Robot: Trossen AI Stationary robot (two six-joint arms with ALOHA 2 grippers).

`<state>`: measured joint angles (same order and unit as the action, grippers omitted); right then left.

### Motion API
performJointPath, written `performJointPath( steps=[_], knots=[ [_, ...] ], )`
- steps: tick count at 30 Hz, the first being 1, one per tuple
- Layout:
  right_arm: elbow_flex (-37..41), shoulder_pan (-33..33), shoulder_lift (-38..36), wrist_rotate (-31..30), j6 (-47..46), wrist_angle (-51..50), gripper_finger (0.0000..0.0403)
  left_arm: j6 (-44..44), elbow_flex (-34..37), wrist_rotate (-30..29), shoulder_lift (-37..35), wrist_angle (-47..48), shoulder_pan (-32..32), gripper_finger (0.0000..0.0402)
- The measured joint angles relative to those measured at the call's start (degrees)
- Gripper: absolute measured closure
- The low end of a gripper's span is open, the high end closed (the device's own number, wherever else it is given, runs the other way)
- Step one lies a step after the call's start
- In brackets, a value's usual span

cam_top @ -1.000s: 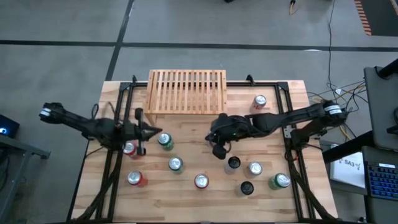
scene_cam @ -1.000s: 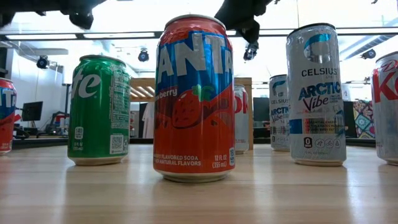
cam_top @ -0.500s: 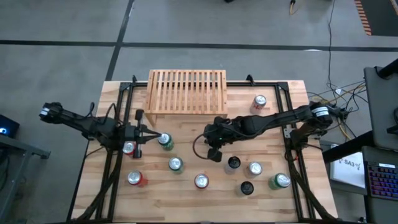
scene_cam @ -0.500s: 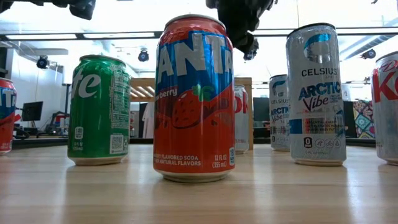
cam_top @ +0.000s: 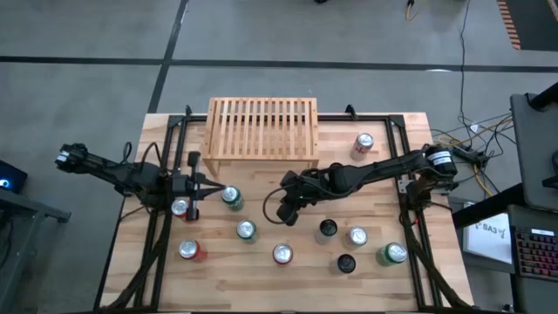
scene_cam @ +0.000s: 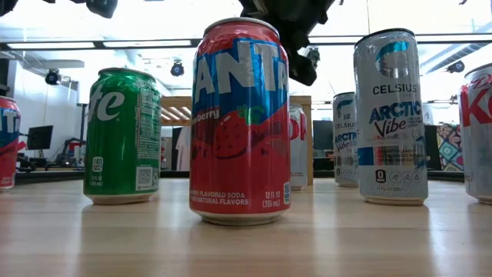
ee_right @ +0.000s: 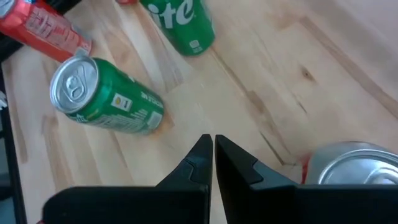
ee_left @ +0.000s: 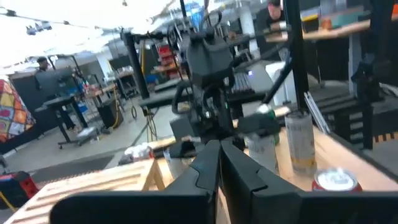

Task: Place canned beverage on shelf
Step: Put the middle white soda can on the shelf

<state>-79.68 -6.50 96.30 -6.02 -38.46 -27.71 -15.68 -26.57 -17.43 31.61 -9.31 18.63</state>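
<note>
Fingers clenched on nothing, our right gripper (cam_top: 285, 212) hovers in front of the shelf (cam_top: 262, 129), so we should spread them before descending squarely over a standing can (cam_top: 247, 230) on the desk (cam_top: 288, 235).

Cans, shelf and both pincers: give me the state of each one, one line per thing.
Shelf: bare, no can on it.
Strawberry Fanta can: upright on the table, untouched.
Sprite can: upright.
Celsius Arctic Vibe can: upright.
Red can near the shelf: upright, apart from the rest.
Left pincer: shut, empty, beside a green can.
Right pincer: shut, empty, above the table.
</note>
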Motion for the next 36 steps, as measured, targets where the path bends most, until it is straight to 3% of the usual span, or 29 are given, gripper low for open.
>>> performJointPath(
  steps=[8, 12, 24, 29, 36],
  knots=[
    [0.02, 0.91, 1.04, -0.27, 6.97, 2.64, 0.0394, -0.80, 0.00, 0.00, 0.28, -6.30, 0.00, 0.0401],
    [0.00, 0.97, 0.67, 4.41, 8.12, 3.13, 0.0394, -0.22, 0.00, -0.02, 0.14, -6.77, 0.00, 0.0401],
    [-3.64, 0.87, -0.98, 5.64, 1.88, 2.11, 0.0387, 0.82, 0.00, -0.02, 0.17, -8.32, 0.00, 0.0401],
    [-3.72, 0.91, -0.95, 8.00, 1.60, 2.18, 0.0346, 0.95, 0.00, -0.02, 0.18, -8.51, 0.00, 0.0401],
    [-3.72, 0.90, -0.92, 6.16, -0.86, 3.11, 0.0232, 0.98, 0.00, -0.02, 0.20, -8.51, 0.00, 0.0401]
  ],
)
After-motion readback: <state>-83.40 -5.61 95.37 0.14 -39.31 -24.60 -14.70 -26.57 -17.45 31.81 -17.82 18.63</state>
